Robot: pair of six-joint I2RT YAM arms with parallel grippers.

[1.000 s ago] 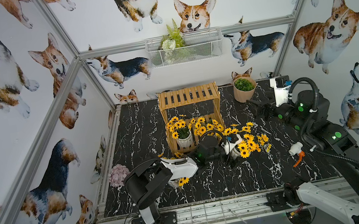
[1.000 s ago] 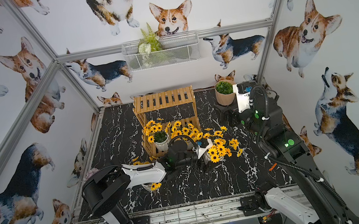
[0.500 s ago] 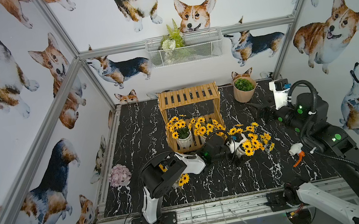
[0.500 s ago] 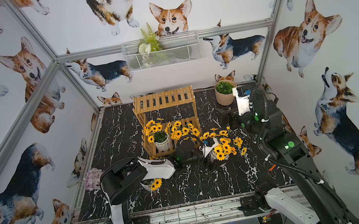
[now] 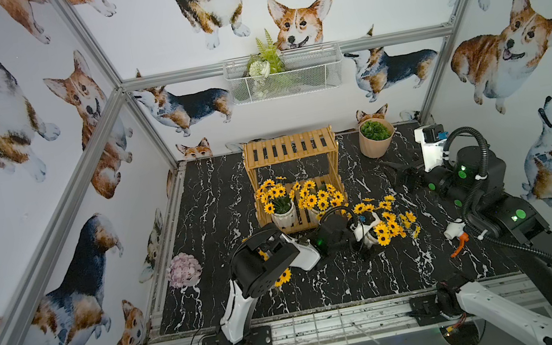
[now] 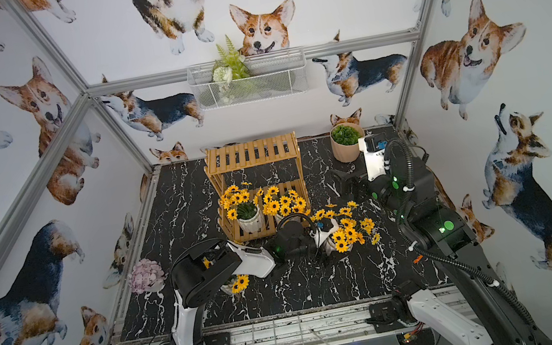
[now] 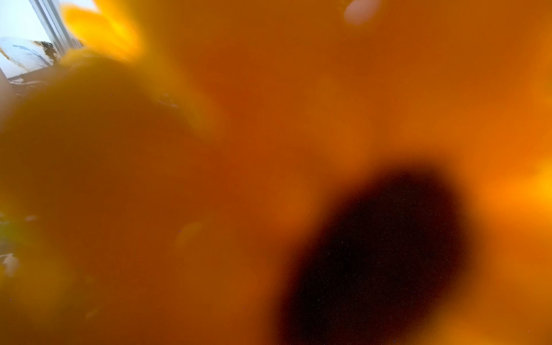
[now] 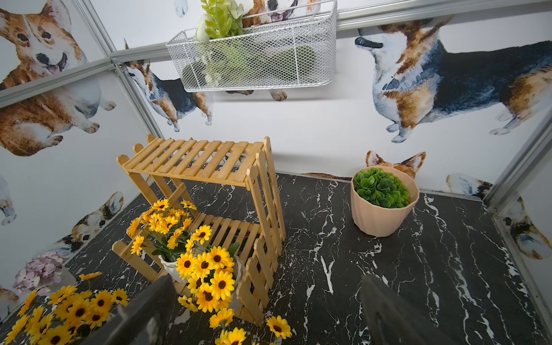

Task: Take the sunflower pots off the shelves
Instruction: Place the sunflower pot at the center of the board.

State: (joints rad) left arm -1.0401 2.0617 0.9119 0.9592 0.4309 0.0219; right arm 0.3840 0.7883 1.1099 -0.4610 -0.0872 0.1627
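Marbled tabletop (image 5: pixel 218 197) under rack (image 5: pixel 288 147), beige pot (image 5: pixel 375 145)

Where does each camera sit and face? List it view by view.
Top views: high over the front rail, looking down on the table, shelves, left arm and right arm.
Left wrist: on the left arm, buried in a sunflower bloom; blur, no gripper visible.
Right wrist: low over the table, facing shelves and back wall; open right gripper shows.
Shared by top and right wrist views: shelves, beige pot, wire basket.

Your left wrist view all blurred sunflower bloom (image 7: pixel 298 134), left pincer (image 5: pixel 368 241) lost among petals, sunflower pot (image 6: pixel 240 283) behind it mostly under your left arm (image 5: pixel 262 262).
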